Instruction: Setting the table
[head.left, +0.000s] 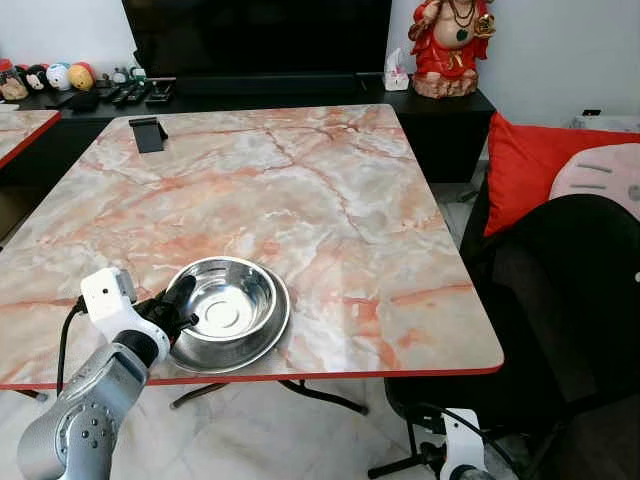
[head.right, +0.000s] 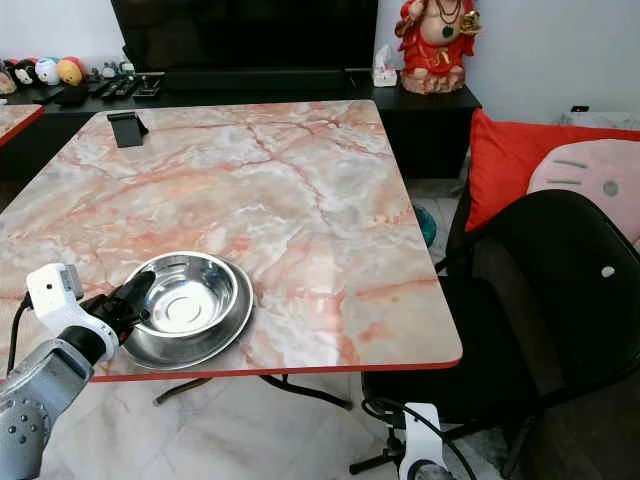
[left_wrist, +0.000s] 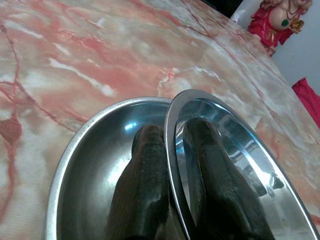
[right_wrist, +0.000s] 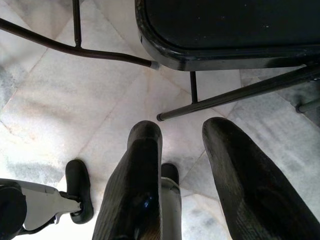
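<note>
your left tool (head.left: 178, 305) pinches the bowl (head.left: 228, 300) rim on its plate (head.left: 262, 346), lower left; release gently on the counter (head.left: 330, 200).

So the right gripper (right_wrist: 185, 165) is just hanging down over the floor (right_wrist: 65, 100), which is pale marble-look tile. Its two black jaws are spread with a clear gap between them. Up ahead of them there's the dark seat of a chair (right_wrist: 225, 30) with thin black metal legs (right_wrist: 235, 95) running across the tiles. Off to one side, the robot's own foot (right_wrist: 45, 205), white with a black toe, stands on the floor.
</note>
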